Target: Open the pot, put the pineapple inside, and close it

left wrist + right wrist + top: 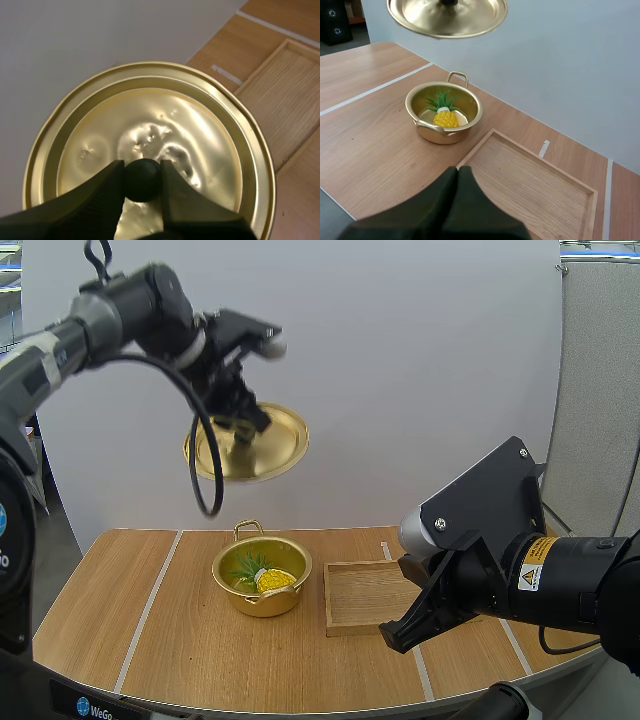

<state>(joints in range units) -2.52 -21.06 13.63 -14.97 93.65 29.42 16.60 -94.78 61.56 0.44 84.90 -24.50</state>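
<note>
Pineapple (275, 580) lies in round golden pot (265, 603), dimpled lid (282, 445) aloft.

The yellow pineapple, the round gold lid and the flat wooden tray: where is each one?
Yellow pineapple (445, 118): right wrist view, its yellow body.
Round gold lid (200, 130): left wrist view, its dented top.
Flat wooden tray (362, 594): high view, its bare floor.

Left arm (95, 325) raised high and extended forward, wrist bent downward. The left gripper (243, 425) points down, its two fingers (107, 187) pinching the black knob (143, 181) of the lid (272, 445). Right arm (545, 575) held low, with the right gripper (402, 632) angled forward and down, its fingers pressed together into one dark wedge.
</note>
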